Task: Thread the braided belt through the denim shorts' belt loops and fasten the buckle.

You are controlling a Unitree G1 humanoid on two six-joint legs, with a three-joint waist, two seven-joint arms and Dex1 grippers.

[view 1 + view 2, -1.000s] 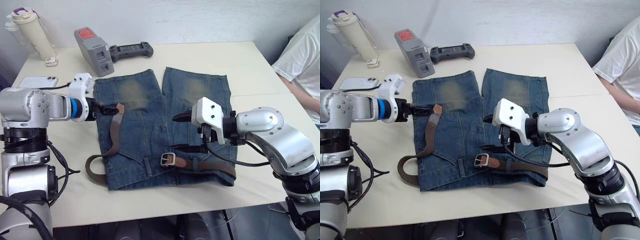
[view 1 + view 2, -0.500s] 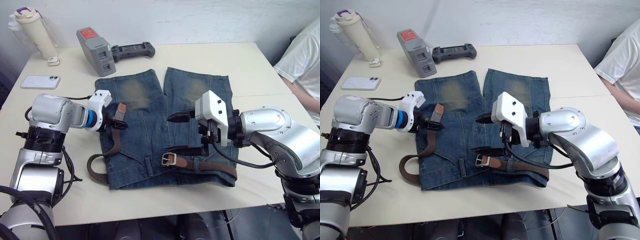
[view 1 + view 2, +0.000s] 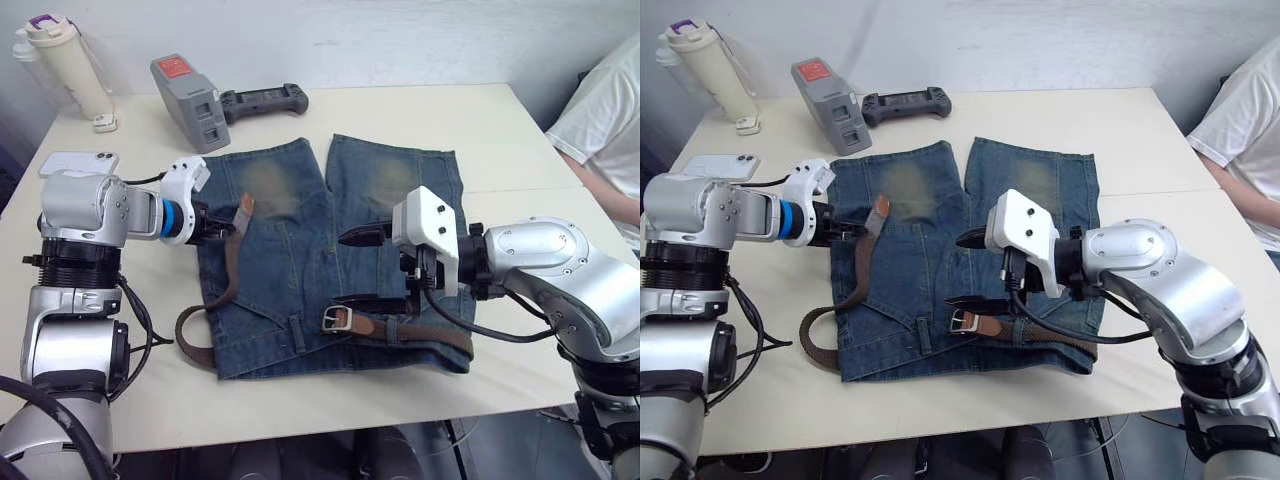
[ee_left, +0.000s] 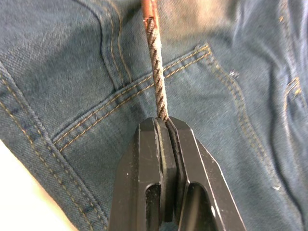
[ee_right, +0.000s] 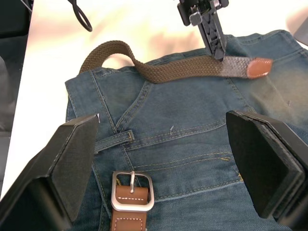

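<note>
Woven braided belt [image 5: 183, 72]; matt denim shorts [image 5: 192, 139]; brushed-metal buckle [image 5: 132, 191].

Head stereo looks down over table [image 3: 500, 130]; wrist cams close on denim shorts [image 5: 192, 139].

shorts [image 3: 330, 270]: blue denim, yellowish patches | belt [image 3: 228, 280]: brown braided, tan ends | buckle [image 5: 132, 191]: silver

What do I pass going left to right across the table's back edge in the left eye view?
Bottle → grey box → black controller → person's sleeve.
</note>
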